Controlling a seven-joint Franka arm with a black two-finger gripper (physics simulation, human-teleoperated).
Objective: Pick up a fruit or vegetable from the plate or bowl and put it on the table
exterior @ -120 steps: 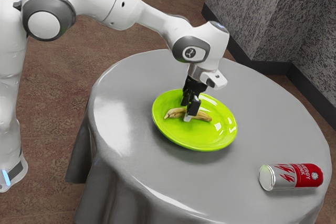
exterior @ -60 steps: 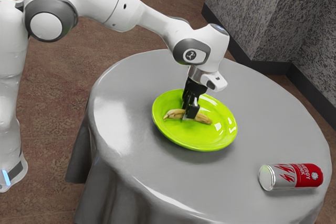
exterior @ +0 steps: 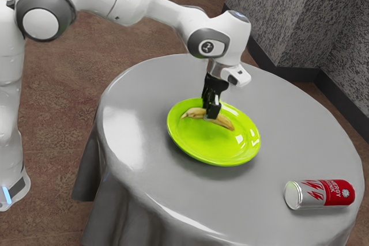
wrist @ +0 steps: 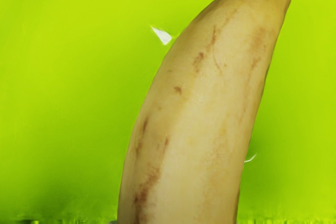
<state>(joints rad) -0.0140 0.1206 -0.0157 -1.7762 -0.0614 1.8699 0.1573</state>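
Exterior view — banana (exterior: 225, 121) clamped between gripper (exterior: 211, 114) fingers — above plate (exterior: 202, 148).

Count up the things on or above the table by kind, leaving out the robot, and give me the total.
Banana: 1
Plate: 1
Drink can: 1
Total: 3
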